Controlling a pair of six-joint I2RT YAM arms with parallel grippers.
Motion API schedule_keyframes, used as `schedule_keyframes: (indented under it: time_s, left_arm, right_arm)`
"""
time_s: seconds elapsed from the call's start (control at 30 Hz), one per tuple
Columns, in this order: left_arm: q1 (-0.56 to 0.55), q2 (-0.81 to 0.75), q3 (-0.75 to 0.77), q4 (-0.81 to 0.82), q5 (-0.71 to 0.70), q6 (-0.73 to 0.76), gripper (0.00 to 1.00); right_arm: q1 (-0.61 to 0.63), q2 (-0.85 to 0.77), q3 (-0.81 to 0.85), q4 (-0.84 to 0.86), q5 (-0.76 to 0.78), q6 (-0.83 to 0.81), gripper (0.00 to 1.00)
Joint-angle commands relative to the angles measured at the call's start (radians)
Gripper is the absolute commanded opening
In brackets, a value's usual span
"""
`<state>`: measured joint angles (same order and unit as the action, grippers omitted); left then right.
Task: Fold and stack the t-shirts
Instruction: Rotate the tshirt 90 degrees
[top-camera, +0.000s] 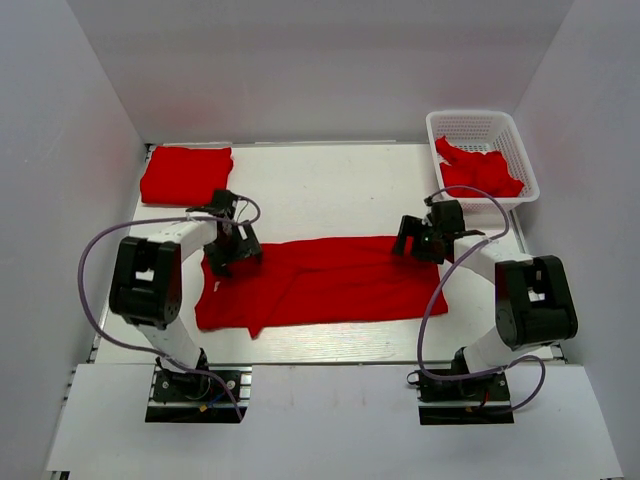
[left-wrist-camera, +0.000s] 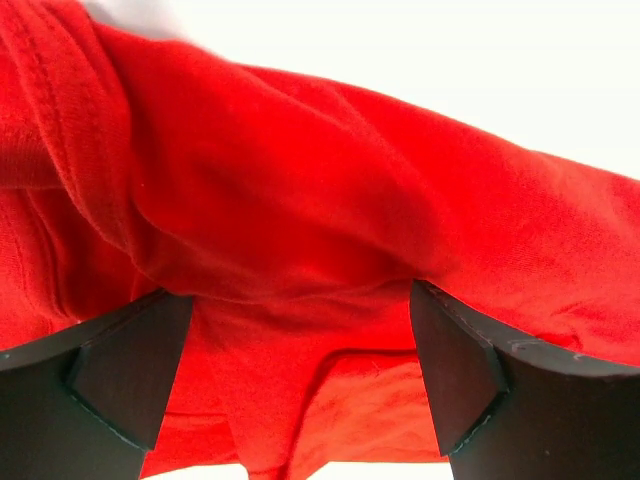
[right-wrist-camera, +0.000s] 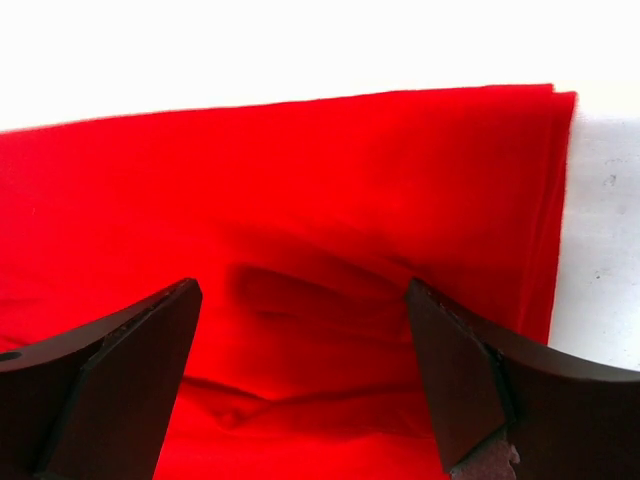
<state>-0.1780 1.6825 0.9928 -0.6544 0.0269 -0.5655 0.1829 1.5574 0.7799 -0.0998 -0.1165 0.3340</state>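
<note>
Soft, light, floppy t-shirt (top-camera: 330, 285) lies by the tabletop's (top-camera: 330, 190) near edge; left end effector (top-camera: 232, 250) and right end effector (top-camera: 408, 238) gape wide, empty; best pinched at its ends

The spread t-shirt (top-camera: 320, 282) is soft red cloth, matt, with a fine knit. From close it shows a stitched seam and loose wrinkles. The folded t-shirt (top-camera: 186, 174) and the crumpled t-shirts (top-camera: 482, 172) look to be the same matt cloth. The basket (top-camera: 478, 122) is white plastic lattice with a slight shine. The fingers (left-wrist-camera: 125, 375) of the left gripper (left-wrist-camera: 300, 375) and of the right gripper (right-wrist-camera: 300, 375) are black and matt, seemingly hard plastic, a little rough at the edges. The table (top-camera: 330, 190) is white, smooth and matt, with a few small grey marks.
</note>
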Motion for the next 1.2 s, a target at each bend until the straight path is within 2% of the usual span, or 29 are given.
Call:
schedule_keyframes:
  time_s: [0.0,0.07,0.1,0.17,0.2,0.27,0.3,0.33,0.37,0.4,0.43,0.47,0.5,0.57,0.6,0.67,0.7,0.73,0.87,1.03,1.17]
  left_arm:
    - [0.008,0.162,0.115,0.101,-0.013,0.039,1.0]
    - [0.008,0.309,0.223,0.113,0.049,0.073,1.0]
    - [-0.003,0.366,0.363,0.113,0.076,0.085,1.0]
    - [-0.027,0.487,0.534,0.113,0.157,0.128,1.0]
    - [-0.028,0.626,0.728,0.113,0.216,0.139,1.0]
    - [-0.054,0.777,0.942,0.113,0.366,0.153,1.0]
    - [-0.054,0.854,1.172,0.104,0.398,0.153,1.0]
    - [-0.07,1.007,1.292,0.104,0.427,0.153,1.0]
    - [-0.08,1.073,1.399,0.104,0.464,0.127,1.0]
    - [-0.098,1.121,1.517,0.149,0.494,0.115,1.0]
    - [-0.107,1.144,1.509,0.221,0.52,0.092,1.0]
    - [-0.107,1.132,1.474,0.398,0.556,0.035,1.0]
    - [-0.13,1.117,1.383,0.482,0.556,0.012,1.0]
    - [-0.149,1.117,1.383,0.527,0.484,0.003,1.0]
    - [-0.158,1.128,1.417,0.527,0.469,0.003,1.0]
    - [-0.169,1.141,1.428,0.597,0.478,-0.013,1.0]
    - [-0.169,1.142,1.428,0.616,0.478,-0.04,1.0]
    - [-0.169,1.142,1.428,0.636,0.478,-0.049,1.0]
    - [-0.169,1.142,1.405,0.677,0.467,-0.059,1.0]
    - [-0.178,1.054,1.394,0.699,0.478,-0.048,1.0]
    - [-0.178,0.961,1.44,0.645,0.487,-0.007,1.0]
  right_arm:
    - [-0.01,0.01,-0.071,-0.041,0.002,-0.052,0.9]
    - [-0.01,-0.034,-0.091,-0.04,-0.067,-0.065,0.9]
    - [-0.005,-0.063,-0.109,-0.031,-0.159,-0.09,0.9]
    - [0.047,-0.106,-0.135,-0.028,-0.247,-0.084,0.9]
    - [0.061,-0.12,-0.148,-0.028,-0.276,-0.07,0.9]
    - [0.145,-0.129,-0.166,-0.038,-0.333,-0.066,0.9]
    - [0.168,-0.125,-0.186,-0.041,-0.344,-0.049,0.9]
    - [0.191,-0.122,-0.195,-0.025,-0.389,-0.046,0.9]
    - [0.276,-0.109,-0.209,-0.017,-0.414,-0.041,0.9]
    - [0.308,-0.1,-0.212,-0.003,-0.463,-0.05,0.9]
    - [0.376,-0.089,-0.194,-0.015,-0.504,-0.082,0.9]
    - [0.451,-0.07,-0.18,-0.027,-0.538,-0.126,0.9]
    - [0.486,-0.047,-0.144,-0.088,-0.552,-0.148,0.9]
    - [0.617,-0.016,-0.096,-0.119,-0.589,-0.226,0.9]
    - [0.665,0.006,-0.056,-0.186,-0.575,-0.248,0.9]
    - [0.699,0.013,-0.012,-0.21,-0.555,-0.315,0.9]
    - [0.705,0.013,0.013,-0.222,-0.564,-0.322,0.85]
    - [0.705,0.009,0.033,-0.222,-0.578,-0.329,0.9]
    - [0.711,-0.034,0.05,-0.08,-0.67,-0.255,0.9]
    - [0.701,-0.126,0.134,-0.13,-0.473,-0.26,0.9]
    - [0.698,-0.212,0.148,-0.111,-0.292,-0.175,0.9]
